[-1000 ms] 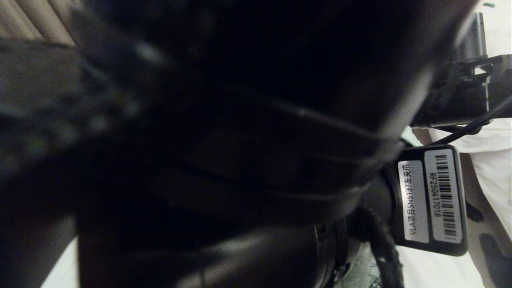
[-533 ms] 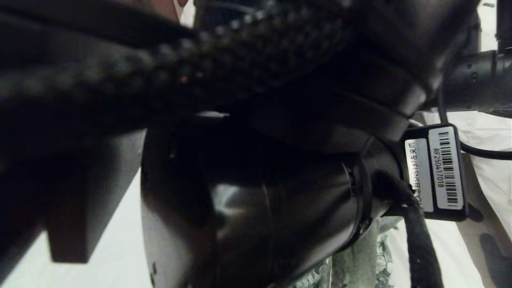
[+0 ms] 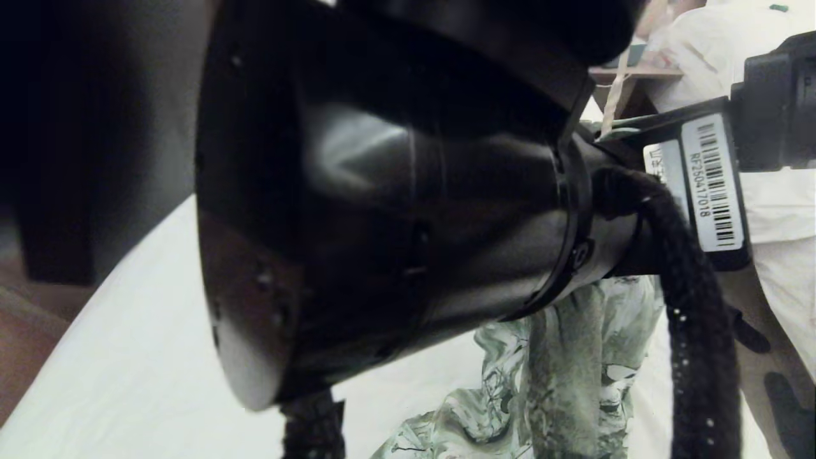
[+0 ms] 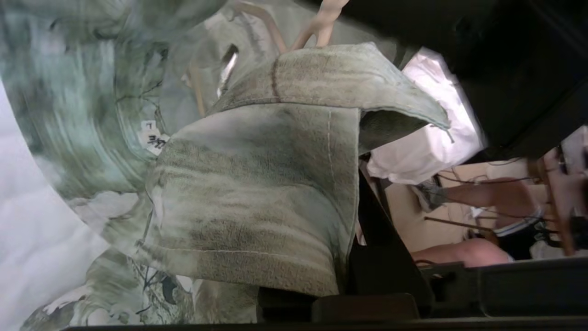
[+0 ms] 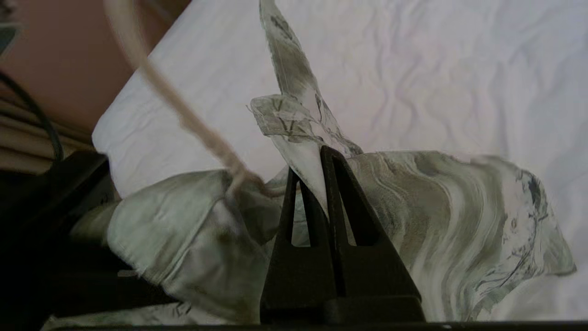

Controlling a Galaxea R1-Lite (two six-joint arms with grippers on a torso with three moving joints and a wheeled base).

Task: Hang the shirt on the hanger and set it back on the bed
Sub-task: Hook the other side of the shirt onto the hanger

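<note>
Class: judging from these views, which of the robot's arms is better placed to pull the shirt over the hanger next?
Probably the right: its end effector is shut on the shirt beside the hanger.

The head camera looked forward and down, mostly blocked by a black arm housing (image 3: 382, 210) right before the lens. Both wrist cameras sat very near the shirt (image 4: 257, 193), the right 1 facing down across the bed (image 5: 413, 69). All 3 views shared that shirt.
</note>
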